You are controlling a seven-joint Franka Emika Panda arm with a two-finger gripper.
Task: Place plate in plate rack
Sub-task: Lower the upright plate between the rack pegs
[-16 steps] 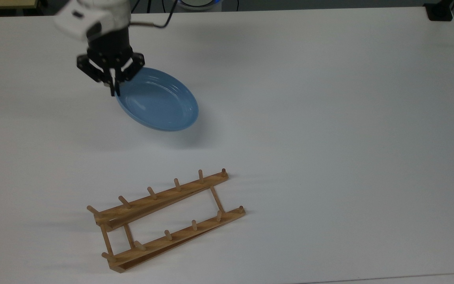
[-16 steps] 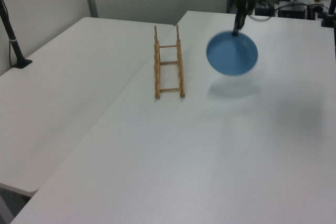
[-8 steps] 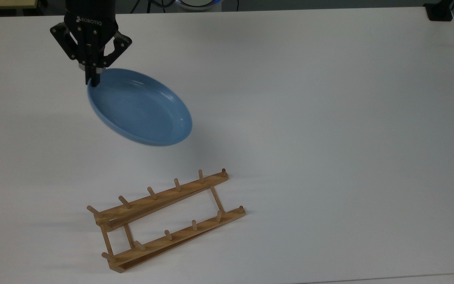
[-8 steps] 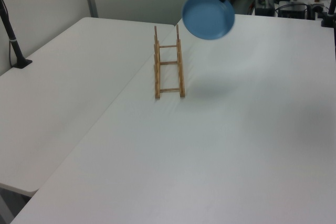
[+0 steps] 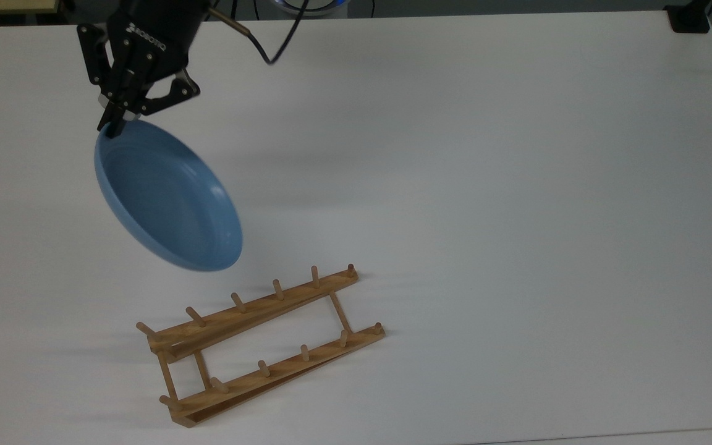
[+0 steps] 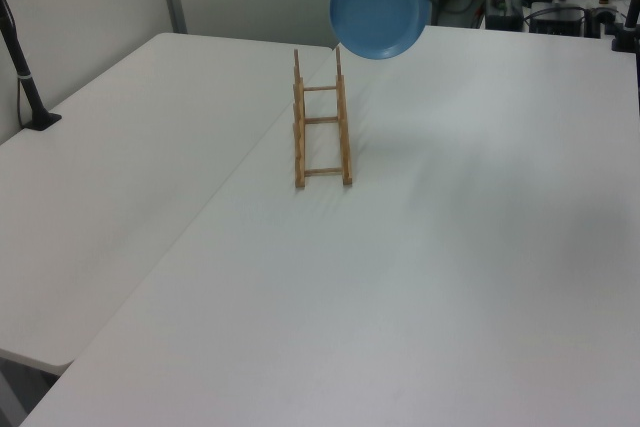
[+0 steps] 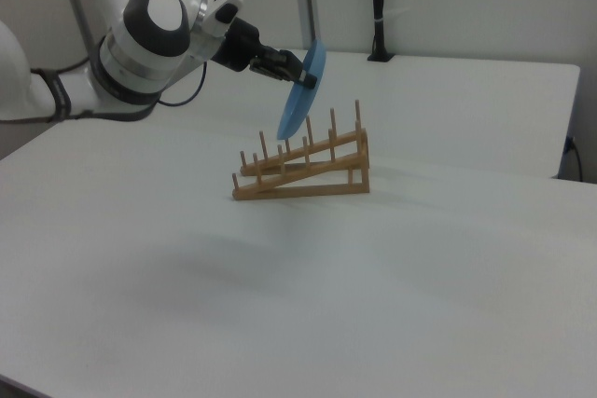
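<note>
- Up at the top view's left, I have the gripper (image 5: 114, 127) pinching the plate (image 5: 167, 198) by its rim; it hangs tilted, almost on edge, clear of the table (image 5: 517, 185).
- I judge this the carry: next I must bring it over the plate rack (image 5: 257, 346), line it up with a gap between pegs, then lower.
- Lower and rightward in the top view, the plate rack holds nothing yet.
</note>
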